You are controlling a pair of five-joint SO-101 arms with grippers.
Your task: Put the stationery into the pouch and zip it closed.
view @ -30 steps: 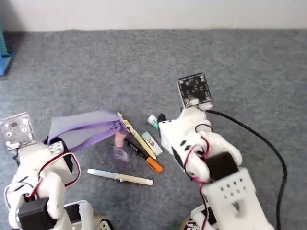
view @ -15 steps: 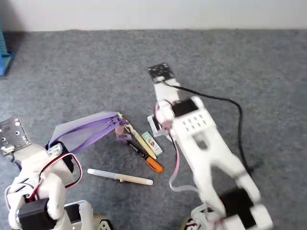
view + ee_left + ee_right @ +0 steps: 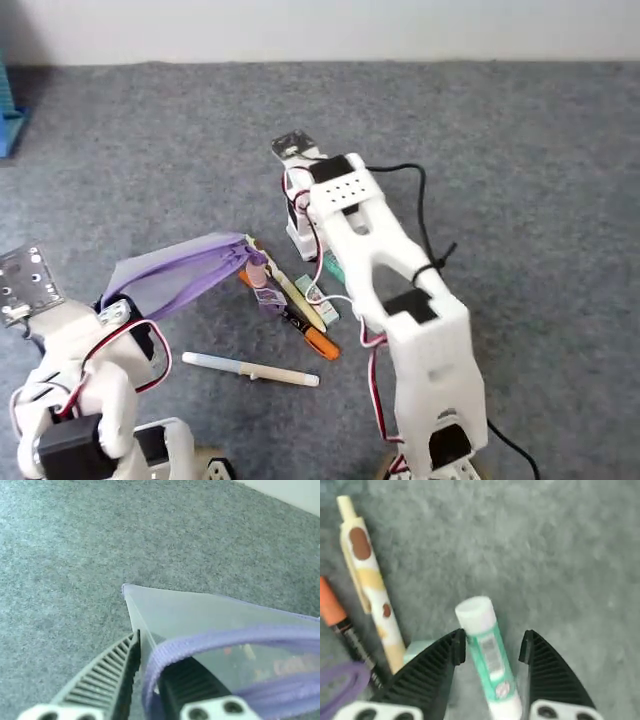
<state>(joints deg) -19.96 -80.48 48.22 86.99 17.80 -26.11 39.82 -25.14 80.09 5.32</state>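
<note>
The right hand (image 3: 493, 637) sat open astride the glue stick (image 3: 490, 667), likely best closed mid-body, while the left hand (image 3: 146, 652) clamped the pouch (image 3: 210, 615)

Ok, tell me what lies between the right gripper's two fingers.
A green-and-white glue stick lies on the grey carpet inside the open right gripper, not yet clamped; the right wrist view shows it.

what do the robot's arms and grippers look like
Both the left arm and right arm are blocky white plastic with black motors and thin red wires; a thick black cable runs along the right one. The left gripper and right gripper have dark ribbed fingers on white bases.
</note>
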